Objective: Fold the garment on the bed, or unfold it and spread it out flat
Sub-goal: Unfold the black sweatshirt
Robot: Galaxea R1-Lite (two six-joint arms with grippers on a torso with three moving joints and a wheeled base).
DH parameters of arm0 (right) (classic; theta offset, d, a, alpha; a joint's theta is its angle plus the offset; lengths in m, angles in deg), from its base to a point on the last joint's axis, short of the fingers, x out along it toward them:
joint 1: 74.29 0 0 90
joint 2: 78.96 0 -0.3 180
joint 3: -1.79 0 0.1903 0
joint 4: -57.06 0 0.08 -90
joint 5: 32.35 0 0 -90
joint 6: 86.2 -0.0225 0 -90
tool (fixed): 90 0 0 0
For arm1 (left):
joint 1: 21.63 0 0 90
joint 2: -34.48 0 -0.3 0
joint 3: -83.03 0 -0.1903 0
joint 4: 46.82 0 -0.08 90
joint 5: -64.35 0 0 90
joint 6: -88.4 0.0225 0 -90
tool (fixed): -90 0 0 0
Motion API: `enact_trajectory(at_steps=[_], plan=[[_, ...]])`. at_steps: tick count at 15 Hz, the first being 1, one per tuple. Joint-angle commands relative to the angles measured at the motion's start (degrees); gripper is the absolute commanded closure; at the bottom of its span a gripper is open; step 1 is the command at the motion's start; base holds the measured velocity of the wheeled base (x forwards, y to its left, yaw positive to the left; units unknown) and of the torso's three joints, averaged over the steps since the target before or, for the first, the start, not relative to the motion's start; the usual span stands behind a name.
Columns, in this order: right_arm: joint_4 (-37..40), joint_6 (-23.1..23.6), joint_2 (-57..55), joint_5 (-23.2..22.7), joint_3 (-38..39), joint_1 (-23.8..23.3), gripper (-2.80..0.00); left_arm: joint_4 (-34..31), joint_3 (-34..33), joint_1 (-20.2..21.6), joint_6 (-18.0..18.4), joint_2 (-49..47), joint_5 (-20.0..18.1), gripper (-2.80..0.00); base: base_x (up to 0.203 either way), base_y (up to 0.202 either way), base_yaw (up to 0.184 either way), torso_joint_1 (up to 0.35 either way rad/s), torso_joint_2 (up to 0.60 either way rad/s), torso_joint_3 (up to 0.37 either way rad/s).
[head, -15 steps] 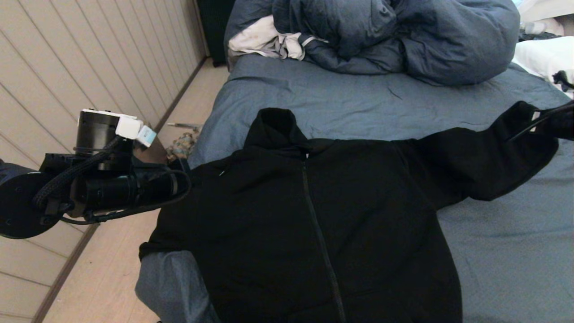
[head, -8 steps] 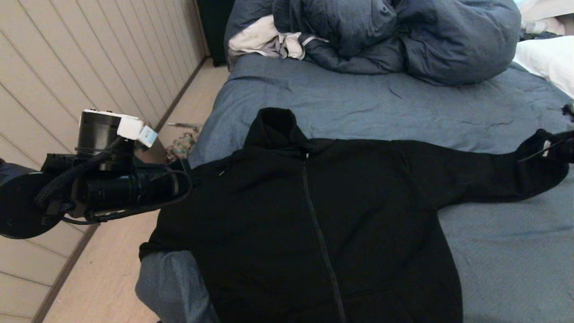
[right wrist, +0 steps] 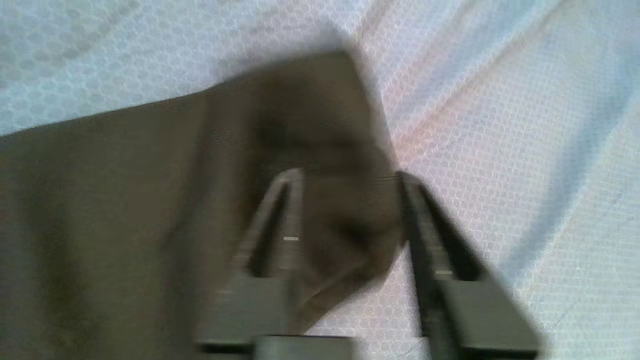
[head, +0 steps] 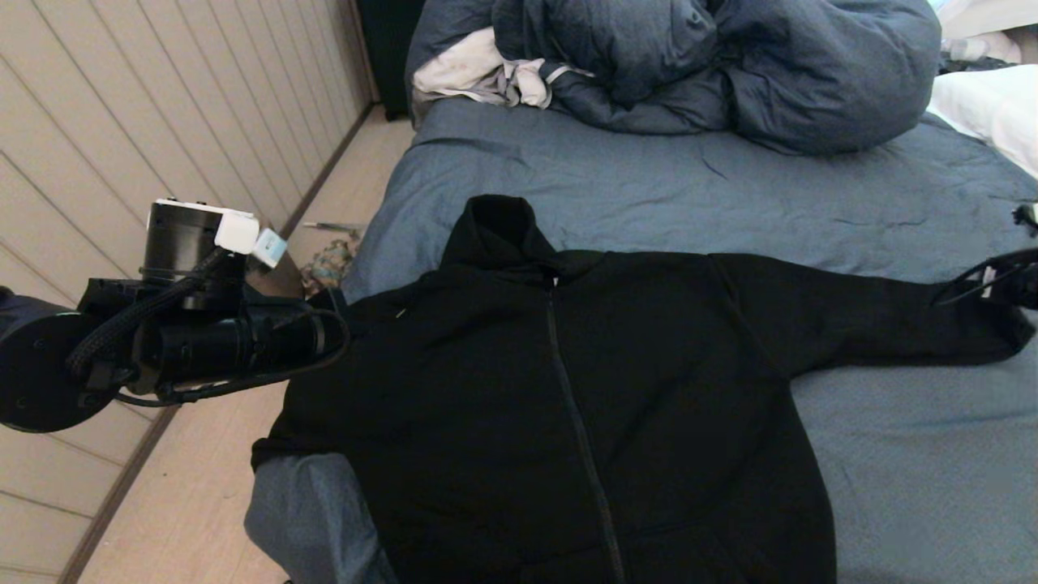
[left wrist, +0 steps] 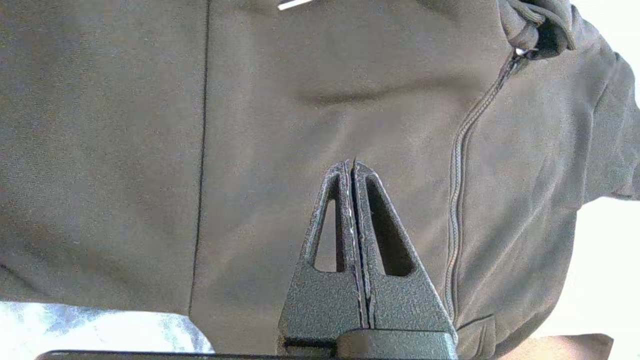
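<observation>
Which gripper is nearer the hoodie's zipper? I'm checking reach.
Left. The left gripper hovers shut beside the zipper; the right gripper is open at the sleeve's cuff.

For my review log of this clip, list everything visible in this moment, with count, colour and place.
garment: one, black, spread zipper-up on the near part of the bed, one sleeve stretched toward the robot's right
bed: one, blue-grey wrinkled sheet, fills most of the head view
duvet: one, dark blue, bunched at the far end of the bed
cloth: one, white-grey, beside the duvet at the far left
pillow: one, white, far right edge
small clutter on floor: colours unclear, beside the bed
floor: light wood, left of the bed
wall: pale panelled, far left
left pincer: shut, empty, over the garment's front
right pincer: open, astride the sleeve cuff
</observation>
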Motion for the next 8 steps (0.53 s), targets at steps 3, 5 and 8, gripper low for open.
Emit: enact_trajectory(at_steps=[3, 5, 8], plan=[[1.30, 0.00, 0.67, -0.19, -3.57, -2.35, -2.80, 0.01, -0.06, -0.07, -0.23, 0.12, -0.04, 0.00, 0.000, 0.000, 0.000, 0.000, 0.00, 0.000], [2.66, -0.98, 2.02, -1.38, -5.39, -3.85, -2.80, 0.09, -0.23, -0.07, -0.30, 0.21, -0.05, 0.00, 0.000, 0.000, 0.000, 0.000, 0.00, 0.000], [5.67, -9.11, 6.58, -5.46, -5.36, -3.49, -2.80, 0.86, -0.64, -0.86, -0.23, 0.30, -0.01, 0.00, 0.000, 0.000, 0.000, 0.000, 0.00, 0.000]])
